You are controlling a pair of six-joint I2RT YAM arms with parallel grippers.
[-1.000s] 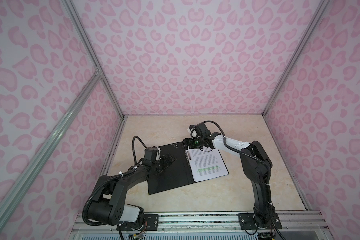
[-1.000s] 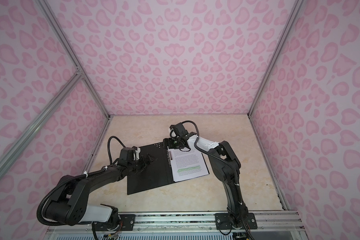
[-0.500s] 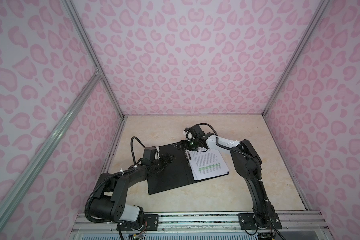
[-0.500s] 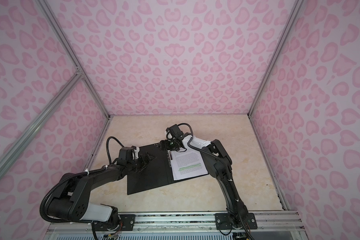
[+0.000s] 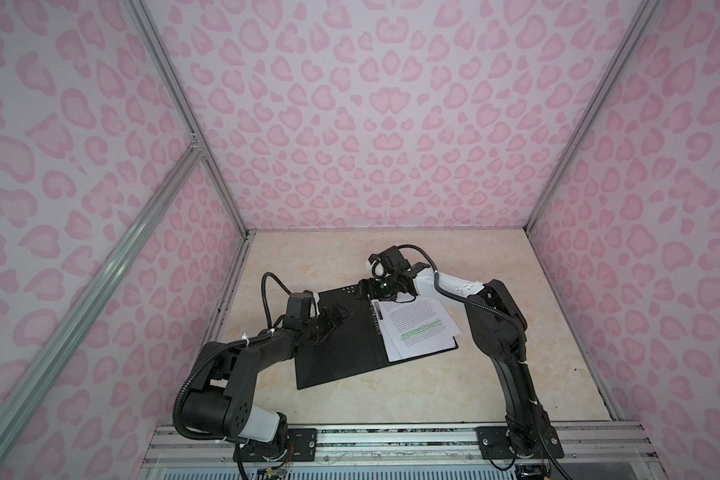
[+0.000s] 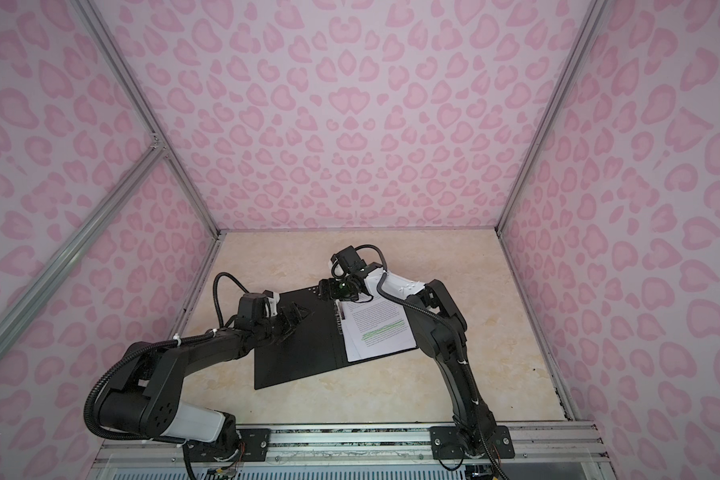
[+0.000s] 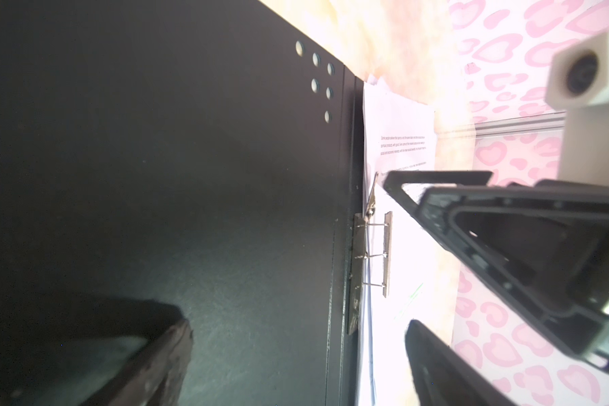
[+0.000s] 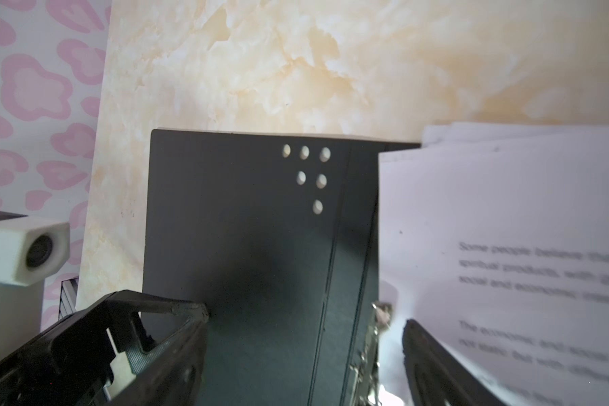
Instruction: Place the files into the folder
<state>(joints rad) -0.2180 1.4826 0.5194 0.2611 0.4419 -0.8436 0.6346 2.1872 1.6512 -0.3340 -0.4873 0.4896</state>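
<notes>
Evidently the right gripper (image 5: 367,292), jaws spread, has shifted slightly left, toward the folder's empty cover; left gripper (image 5: 336,320) released; files (image 5: 420,330) apparently inside, closing pending.

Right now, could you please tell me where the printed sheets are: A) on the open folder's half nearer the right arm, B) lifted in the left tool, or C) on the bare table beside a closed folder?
A: in a top view the files lie on the black inside of the open folder, beside its metal clip.
</notes>
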